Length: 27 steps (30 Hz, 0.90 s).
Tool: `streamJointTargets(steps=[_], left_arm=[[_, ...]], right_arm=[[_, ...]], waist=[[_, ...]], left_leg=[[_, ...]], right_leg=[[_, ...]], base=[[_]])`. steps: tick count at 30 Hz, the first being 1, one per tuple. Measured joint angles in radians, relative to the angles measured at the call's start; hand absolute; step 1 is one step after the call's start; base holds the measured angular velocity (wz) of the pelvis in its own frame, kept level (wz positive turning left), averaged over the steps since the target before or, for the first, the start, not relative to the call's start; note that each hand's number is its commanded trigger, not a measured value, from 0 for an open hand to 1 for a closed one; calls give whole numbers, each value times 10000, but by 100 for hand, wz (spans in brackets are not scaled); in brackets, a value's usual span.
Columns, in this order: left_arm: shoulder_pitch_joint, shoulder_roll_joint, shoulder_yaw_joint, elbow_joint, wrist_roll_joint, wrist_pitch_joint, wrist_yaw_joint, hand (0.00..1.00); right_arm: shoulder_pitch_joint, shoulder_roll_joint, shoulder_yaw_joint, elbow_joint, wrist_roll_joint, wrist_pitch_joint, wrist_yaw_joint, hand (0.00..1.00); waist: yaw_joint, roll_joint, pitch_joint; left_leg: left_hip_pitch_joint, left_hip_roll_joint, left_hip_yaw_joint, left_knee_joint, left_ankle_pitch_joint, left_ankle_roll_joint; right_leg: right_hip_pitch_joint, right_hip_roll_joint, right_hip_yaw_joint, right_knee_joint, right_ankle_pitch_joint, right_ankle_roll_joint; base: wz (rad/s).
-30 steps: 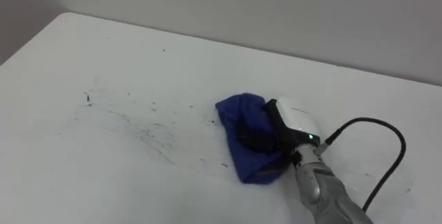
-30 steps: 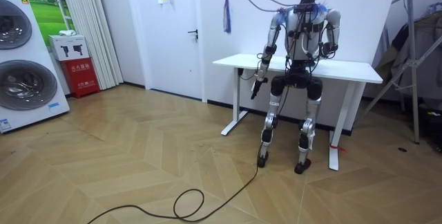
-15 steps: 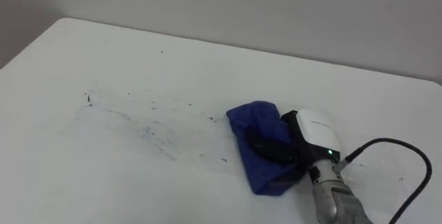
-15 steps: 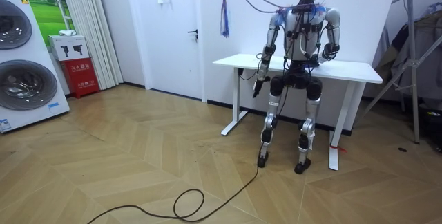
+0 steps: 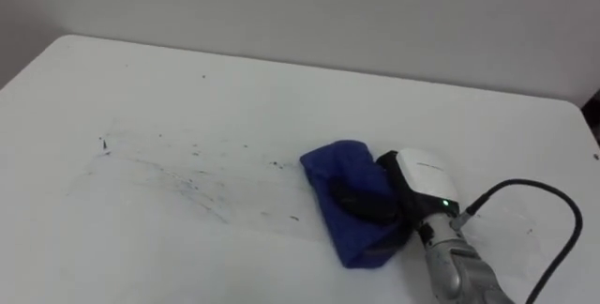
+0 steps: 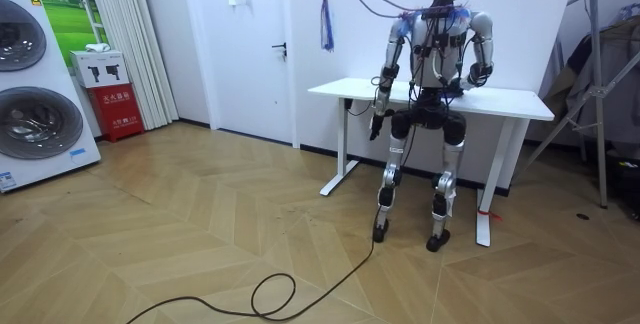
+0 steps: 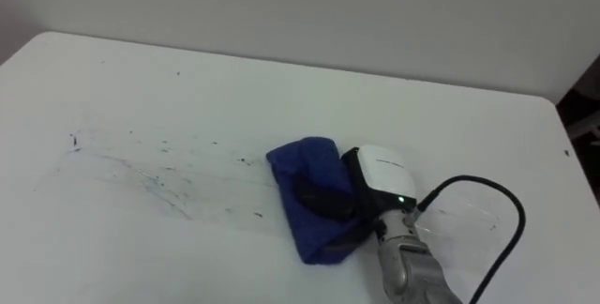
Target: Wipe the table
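Blue cloth [image 5: 339, 165] lies bunched on the white table [image 5: 187, 88], right of the middle and toward the near edge as the eye views show it. The right hand [image 5: 424, 178] comes in from the lower right and rests on the cloth's right part, with its white back facing up. Its dark fingers [image 5: 361, 201] reach leftward, stretched fairly flat across the middle of the cloth and pressing it to the tabletop. Folds of cloth rise beyond the fingers on the far side and show past them on the near side. The cloth's left edge sticks out beyond the fingertips. The cloth is under the fingers, not wrapped in a fist.

Left of the cloth, a band of faint blue-black marks [image 5: 187, 187] runs across the tabletop toward the left edge. It is made up of thin streaks and small specks. The specks nearest the cloth lie just beside its left edge. The far part of the table, next to the grey wall [image 5: 328, 4], looks clean.

In the room view the robot stands upright at the table's near long side, facing it, with its back to the camera. Its right arm is bent, with the forearm over the tabletop. The left hand [image 6: 377, 124] hangs beside the hip on the room view's left, below the table edge. Its fingers are set wide open.
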Motion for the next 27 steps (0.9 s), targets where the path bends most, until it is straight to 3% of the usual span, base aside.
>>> streamJointTargets(steps=[8, 11, 14, 17, 21, 26, 27], left_arm=[[9, 8, 49, 1, -351, -33, -379, 0], [15, 10, 101, 157, -499, -34, -402, 0], [51, 34, 491, 348, -672, -72, -424, 0], [207, 214, 823, 295, -747, -60, -570, 0], [490, 565, 836, 208, -745, -59, -819, 0], [480, 645, 836, 198, -743, -101, -973, 0], [479, 649, 838, 198, -742, -112, -1011, 0]], right_arm=[[244, -46, -358, -589, 40, 16, 318, 0], [264, -53, -705, -615, 268, -13, 320, 0], [265, -93, -1384, -918, 373, 48, 319, 0], [338, -362, -2181, -1825, 660, 337, 316, 0], [384, -558, -3187, -2772, 866, 433, 81, 0], [386, -730, -3456, -2940, 1433, 433, -32, 0], [404, -775, -3461, -2941, 1526, 434, -33, 6]], waist=[[-202, 6, -29], [-271, -26, -14], [-356, -134, 18], [-517, -220, 63], [-748, -290, 26], [-886, -392, -10], [-909, -394, -12]], left_leg=[[22, 4, 147, -2, 1, 0], [25, 0, 236, -1, 1, 1], [-6, -22, 376, 3, 2, 3], [-34, -20, 552, 6, 2, 3], [-60, -19, 690, 4, 2, 2], [-55, -18, 909, -16, 2, 2], [-52, -16, 924, -39, 2, 2]], right_leg=[[-68, 15, 164, 26, -1, 0], [-163, 12, 332, 119, -8, 2], [-351, 30, 769, 236, -78, 14], [-521, 35, 927, 350, -89, 3], [-639, 54, 1056, 411, -100, 3], [-772, 65, 1227, 501, -108, -8], [-787, 76, 1247, 502, -104, -12]], base=[[-5], [-9], [-17], [-17], [-10], [-11], [-5]])
